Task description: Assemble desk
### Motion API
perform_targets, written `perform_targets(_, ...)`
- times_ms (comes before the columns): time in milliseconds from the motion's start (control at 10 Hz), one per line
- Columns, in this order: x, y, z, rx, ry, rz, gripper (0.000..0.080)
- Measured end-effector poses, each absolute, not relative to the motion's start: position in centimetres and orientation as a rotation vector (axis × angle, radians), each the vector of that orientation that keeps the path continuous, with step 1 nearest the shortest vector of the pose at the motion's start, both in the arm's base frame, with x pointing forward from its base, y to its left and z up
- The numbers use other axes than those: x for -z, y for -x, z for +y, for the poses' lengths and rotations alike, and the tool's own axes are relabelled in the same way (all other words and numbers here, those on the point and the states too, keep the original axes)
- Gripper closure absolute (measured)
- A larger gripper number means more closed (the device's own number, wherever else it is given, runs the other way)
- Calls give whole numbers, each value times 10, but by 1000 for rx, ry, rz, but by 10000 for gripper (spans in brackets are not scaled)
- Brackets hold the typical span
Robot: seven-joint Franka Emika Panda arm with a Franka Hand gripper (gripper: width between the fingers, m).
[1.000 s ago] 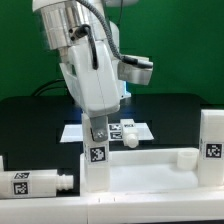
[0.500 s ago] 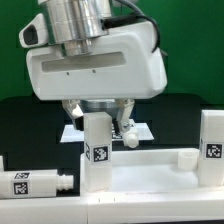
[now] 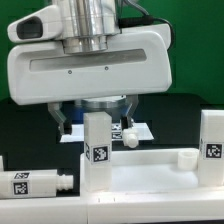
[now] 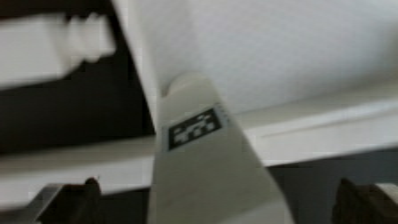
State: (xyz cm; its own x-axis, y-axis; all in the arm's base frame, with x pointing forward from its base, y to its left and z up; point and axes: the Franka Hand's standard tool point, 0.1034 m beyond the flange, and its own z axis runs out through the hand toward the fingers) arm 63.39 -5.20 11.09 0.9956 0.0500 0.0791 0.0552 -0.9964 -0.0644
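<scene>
The white tabletop panel (image 3: 150,176) lies flat at the front. One chunky white leg (image 3: 96,150) with a tag stands upright on its near left part. My gripper (image 3: 97,122) hangs right above that leg, open, with a dark finger on each side of the leg's top and not touching it. In the wrist view the leg (image 4: 205,130) runs up between my fingertips (image 4: 71,202), with the gripper (image 4: 217,205) straddling it. A second leg (image 3: 35,183) lies on its side at the exterior view's left, and it also shows in the wrist view (image 4: 54,45). A third leg (image 3: 212,146) stands at the right.
The marker board (image 3: 143,130) lies on the black table behind the upright leg. A short round stub (image 3: 186,157) sticks up from the tabletop near the right leg. The wide gripper body fills the upper part of the exterior view.
The gripper has turned about its vertical axis, so its broad face now shows in the exterior view, and its fingers now sit on either side of the upright leg's top. The upright leg has turned slightly; the other parts have not moved.
</scene>
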Motion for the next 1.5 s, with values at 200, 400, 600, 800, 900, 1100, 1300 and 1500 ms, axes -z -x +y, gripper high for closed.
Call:
perform_targets(200, -108, -634, -51, 115, 3076, -188, 150)
perform_targets(400, -108, -634, -51, 114, 3076, -79, 372)
perform_targets(600, -108, -635, -51, 109, 3069, 151, 516)
perform_targets(800, -108, -636, -51, 135, 3010, 618, 515)
perform_targets(900, -107, -635, -52, 136, 2902, 1001, 515)
perform_targets(1100, -107, -634, -57, 118, 2730, 1358, 515)
perform_targets(1300, -107, -634, -55, 107, 2645, 1511, 515)
perform_targets(1500, -108, -633, -56, 69, 2402, 1839, 514)
